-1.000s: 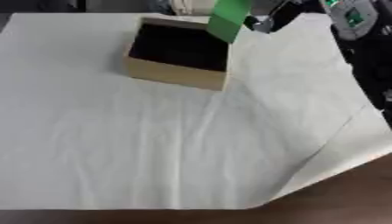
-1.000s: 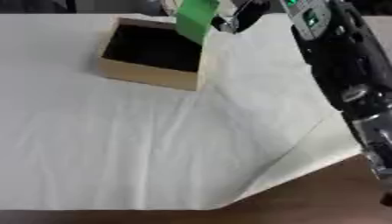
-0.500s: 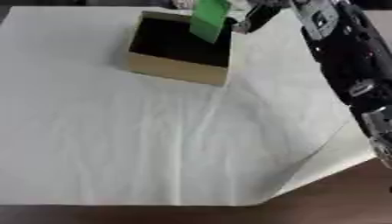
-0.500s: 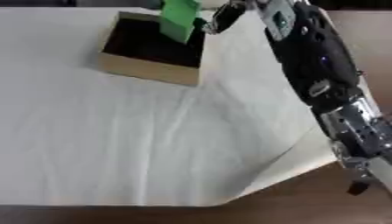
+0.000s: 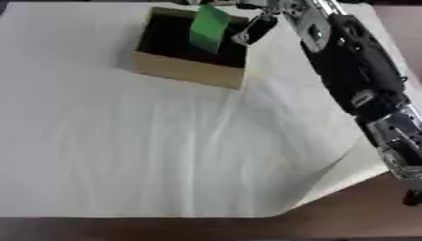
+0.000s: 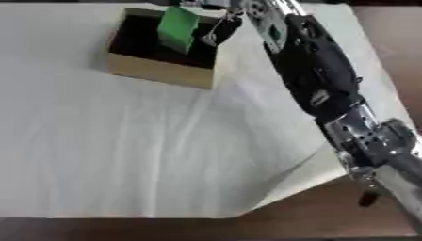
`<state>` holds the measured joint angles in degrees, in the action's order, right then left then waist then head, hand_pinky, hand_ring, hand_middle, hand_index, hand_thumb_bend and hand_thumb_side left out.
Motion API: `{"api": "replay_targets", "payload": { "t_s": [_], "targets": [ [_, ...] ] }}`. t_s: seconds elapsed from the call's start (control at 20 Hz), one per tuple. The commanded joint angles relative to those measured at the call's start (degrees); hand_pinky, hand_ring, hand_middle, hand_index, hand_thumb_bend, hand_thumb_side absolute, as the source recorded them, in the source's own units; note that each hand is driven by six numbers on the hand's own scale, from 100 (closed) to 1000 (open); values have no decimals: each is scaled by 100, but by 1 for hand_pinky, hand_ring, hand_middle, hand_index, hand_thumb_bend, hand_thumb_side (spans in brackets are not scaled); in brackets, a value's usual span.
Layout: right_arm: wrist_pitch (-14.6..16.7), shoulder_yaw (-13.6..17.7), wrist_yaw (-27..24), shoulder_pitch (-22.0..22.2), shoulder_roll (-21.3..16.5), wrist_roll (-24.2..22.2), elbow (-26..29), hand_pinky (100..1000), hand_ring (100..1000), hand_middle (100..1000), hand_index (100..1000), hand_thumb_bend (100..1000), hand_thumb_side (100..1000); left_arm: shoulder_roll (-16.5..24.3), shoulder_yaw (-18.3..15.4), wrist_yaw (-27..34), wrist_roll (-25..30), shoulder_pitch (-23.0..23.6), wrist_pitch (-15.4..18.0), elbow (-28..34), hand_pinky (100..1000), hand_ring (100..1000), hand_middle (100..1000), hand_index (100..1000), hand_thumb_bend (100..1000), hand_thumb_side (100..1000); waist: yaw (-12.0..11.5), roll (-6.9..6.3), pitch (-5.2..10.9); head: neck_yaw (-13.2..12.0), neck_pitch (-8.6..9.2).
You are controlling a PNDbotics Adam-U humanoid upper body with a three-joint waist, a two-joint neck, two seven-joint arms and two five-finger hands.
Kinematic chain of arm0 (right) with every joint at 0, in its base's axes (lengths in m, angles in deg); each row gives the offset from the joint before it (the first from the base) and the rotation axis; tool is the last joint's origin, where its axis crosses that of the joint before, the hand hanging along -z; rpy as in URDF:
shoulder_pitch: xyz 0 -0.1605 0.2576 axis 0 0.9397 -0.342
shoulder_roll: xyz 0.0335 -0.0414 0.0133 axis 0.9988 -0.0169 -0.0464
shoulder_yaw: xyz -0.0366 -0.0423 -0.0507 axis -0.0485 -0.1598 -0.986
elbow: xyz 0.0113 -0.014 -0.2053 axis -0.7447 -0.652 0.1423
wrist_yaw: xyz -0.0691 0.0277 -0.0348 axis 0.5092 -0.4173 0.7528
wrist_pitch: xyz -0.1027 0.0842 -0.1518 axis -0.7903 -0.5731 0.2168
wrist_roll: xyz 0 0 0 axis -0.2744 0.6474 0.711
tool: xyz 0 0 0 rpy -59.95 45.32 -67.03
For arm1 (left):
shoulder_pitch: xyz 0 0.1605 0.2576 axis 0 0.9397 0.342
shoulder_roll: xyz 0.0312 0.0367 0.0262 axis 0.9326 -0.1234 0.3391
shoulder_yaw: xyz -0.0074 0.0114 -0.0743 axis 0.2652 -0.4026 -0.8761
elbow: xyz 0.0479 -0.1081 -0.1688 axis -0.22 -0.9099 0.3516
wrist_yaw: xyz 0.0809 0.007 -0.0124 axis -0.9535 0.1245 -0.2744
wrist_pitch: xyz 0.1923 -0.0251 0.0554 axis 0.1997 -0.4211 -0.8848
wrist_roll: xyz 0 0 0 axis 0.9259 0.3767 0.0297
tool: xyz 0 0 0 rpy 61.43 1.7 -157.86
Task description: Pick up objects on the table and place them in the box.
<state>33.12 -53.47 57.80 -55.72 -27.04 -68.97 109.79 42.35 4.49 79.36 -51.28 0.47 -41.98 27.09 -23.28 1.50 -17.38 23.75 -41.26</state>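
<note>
A chunky green object [image 5: 208, 28] is tilted over the dark inside of the tan cardboard box [image 5: 185, 73], which sits at the far middle of the table. My right hand [image 5: 255, 27] reaches in from the right and has let go of the green object, fingers open beside it. The hand's top is cut off by the picture edge. The long black right arm [image 6: 317, 80] runs down the right side. My left hand shows in neither view.
A white wrinkled cloth [image 5: 165, 155] covers the table. Its near right corner [image 5: 342, 176] is folded over, baring brown tabletop [image 5: 354, 221] along the front and right edges.
The right hand carried the green object leftward and down from beside the box's right rim to over its inside. The arm stretched further in; the camera view shifted too.
</note>
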Motion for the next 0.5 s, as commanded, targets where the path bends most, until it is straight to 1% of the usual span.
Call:
{"api": "replay_targets", "payload": {
  "t_s": [0.05,0.2,0.35,0.4,0.45,0.5],
  "targets": [
    [-216,104,284,-83,-70,272,-113,982,976,964,1000,107,100,46,-17,41,23,-59,1,109,823,718,737,928,100,910,9,-18,93,16,5],
    [-468,187,539,-73,-53,527,-265,981,977,967,1000,123,100,41,-26,36,13,-55,-3,109,823,718,736,928,100,911,18,-16,90,20,7],
    [-731,169,804,-57,-20,756,-466,982,979,970,1000,133,103,34,-19,30,19,-48,-8,109,823,718,737,928,100,912,18,-14,85,28,-1],
    [-817,160,893,-49,-9,801,-535,983,980,972,1000,153,150,31,-19,28,21,-45,-10,109,823,718,737,928,100,913,18,-13,82,27,-2],
    [-879,153,979,-43,5,834,-592,983,980,972,1000,153,150,29,-20,26,21,-42,-11,109,823,718,737,928,100,913,18,-13,80,26,-2],
    [-914,151,1063,-38,17,860,-638,986,981,974,1000,199,227,29,-21,24,20,-40,-12,109,823,718,737,928,100,912,20,-14,78,25,-3]
  ]
}}
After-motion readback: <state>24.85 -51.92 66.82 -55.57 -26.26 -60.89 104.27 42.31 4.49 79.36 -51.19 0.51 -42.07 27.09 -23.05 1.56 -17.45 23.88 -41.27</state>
